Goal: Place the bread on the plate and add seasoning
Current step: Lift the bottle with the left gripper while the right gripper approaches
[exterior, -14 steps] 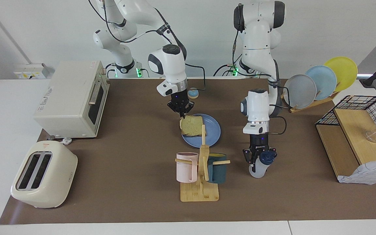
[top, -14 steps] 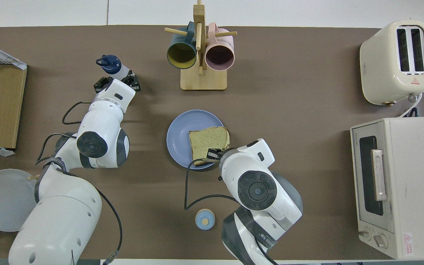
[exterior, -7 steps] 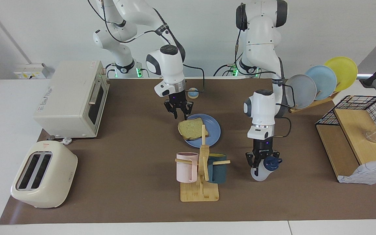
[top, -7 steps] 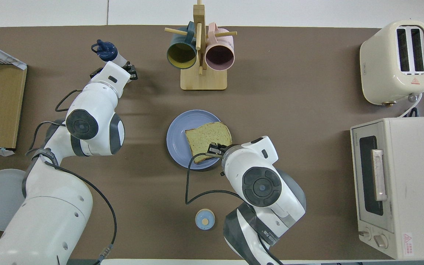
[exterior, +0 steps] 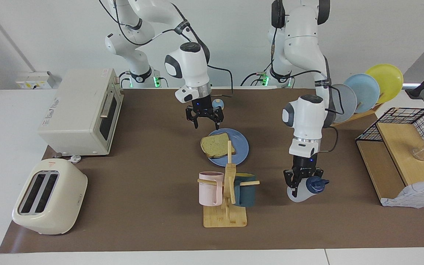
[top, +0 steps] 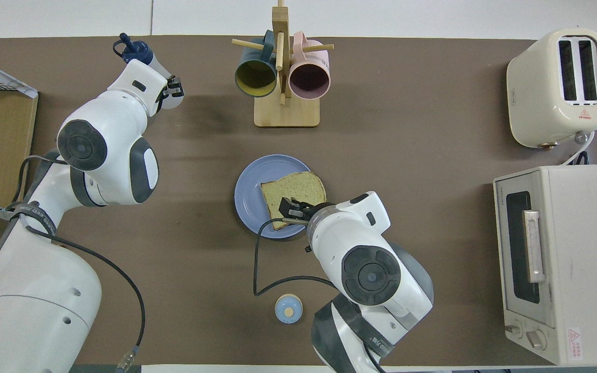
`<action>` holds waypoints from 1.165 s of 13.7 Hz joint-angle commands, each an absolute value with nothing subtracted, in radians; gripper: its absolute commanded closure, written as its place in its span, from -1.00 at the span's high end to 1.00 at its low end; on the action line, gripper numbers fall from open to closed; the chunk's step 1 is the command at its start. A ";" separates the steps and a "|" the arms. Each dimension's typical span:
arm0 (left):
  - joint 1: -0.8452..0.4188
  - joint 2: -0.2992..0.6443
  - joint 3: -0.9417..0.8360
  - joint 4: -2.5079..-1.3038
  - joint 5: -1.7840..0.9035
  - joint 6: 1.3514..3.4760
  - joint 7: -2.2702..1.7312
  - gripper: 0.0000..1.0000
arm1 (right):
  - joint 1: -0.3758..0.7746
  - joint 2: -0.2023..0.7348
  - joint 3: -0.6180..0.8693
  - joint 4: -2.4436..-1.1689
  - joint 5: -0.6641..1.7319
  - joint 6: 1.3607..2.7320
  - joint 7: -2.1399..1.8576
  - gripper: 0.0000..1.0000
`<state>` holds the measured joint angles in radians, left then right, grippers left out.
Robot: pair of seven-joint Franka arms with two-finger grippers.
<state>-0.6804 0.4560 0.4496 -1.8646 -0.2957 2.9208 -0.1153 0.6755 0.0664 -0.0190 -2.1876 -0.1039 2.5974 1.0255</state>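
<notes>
- Your right claw (exterior: pixel 205 121) had let go of the square slice of tan, greenish toast with the darker crust (exterior: pixel 216 144): a second earlier its fingers were pinched together on the slice's edge, and by this moment they stood wide apart, raised just above the robot-side rim of the round, flat, medium-blue plate (exterior: pixel 242 147).
- The toast had dropped from its tilt and lay flat on the plate, one corner overhanging the rim toward the right arm's end of the bench (exterior: pixel 142 198).
- Your left claw (exterior: pixel 301 181) was clamped on the small translucent white bottle with the navy looped cap (exterior: pixel 305 188); over that second it had tipped and lifted the bottle off the bench, toward the left arm's end, well apart from the plate.
- You could take the bread step as done; the seasoning had yet to be carried over the toast.
</notes>
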 commanded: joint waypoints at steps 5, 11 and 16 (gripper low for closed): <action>-0.689 0.281 0.445 -1.871 -0.298 2.630 -0.059 -1.00 | 0.655 0.146 -0.014 -1.886 0.150 2.320 0.808 1.00; -0.690 0.140 0.443 -1.875 -0.298 2.338 0.118 -1.00 | 0.565 0.173 -0.014 -1.710 0.325 2.099 0.724 1.00; -0.715 0.054 0.437 -1.884 -0.298 2.136 0.349 -1.00 | 0.538 0.173 -0.014 -1.589 0.356 1.930 0.687 1.00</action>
